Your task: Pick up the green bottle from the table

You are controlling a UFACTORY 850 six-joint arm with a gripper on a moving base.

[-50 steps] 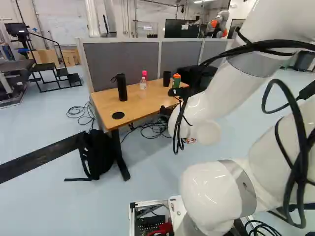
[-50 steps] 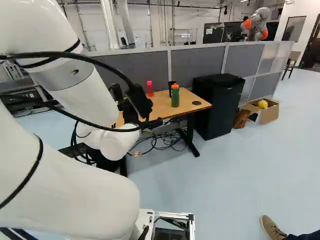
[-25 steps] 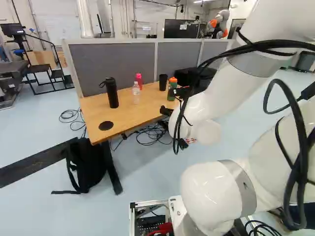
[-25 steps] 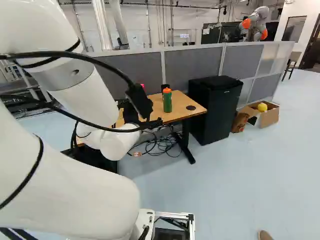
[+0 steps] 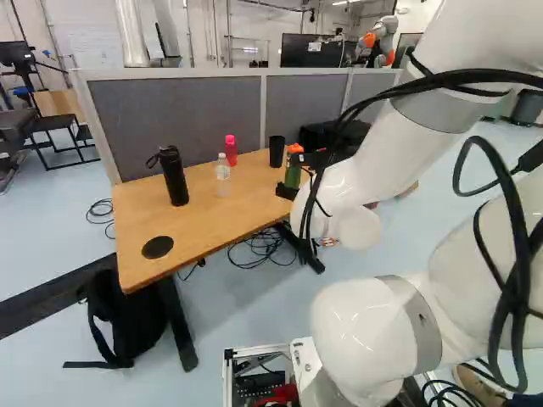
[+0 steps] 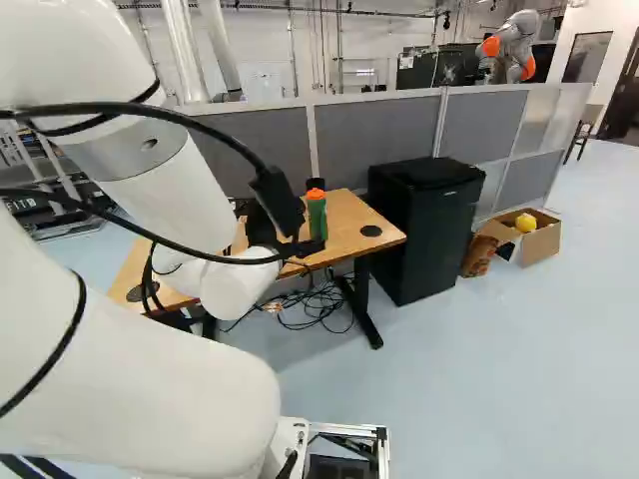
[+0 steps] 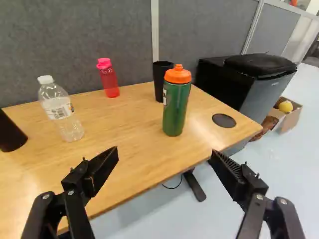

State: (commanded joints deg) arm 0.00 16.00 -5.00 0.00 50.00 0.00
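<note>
Your gripper (image 5: 287,175) stood open, its two fingers spread wide apart. Looking along it in the wrist view, you had the green bottle (image 7: 176,109) with its orange cap ahead of the gap between the fingers, apart from both. It stood upright on the wooden table (image 7: 124,122), near a black tumbler (image 7: 159,82) and a round black disc (image 7: 224,120). You also saw a pink bottle (image 7: 108,80), a clear water bottle (image 7: 60,112) and a black flask (image 5: 174,178) on the tabletop. A black backpack (image 5: 136,318) lay on the floor beside a table leg.
</note>
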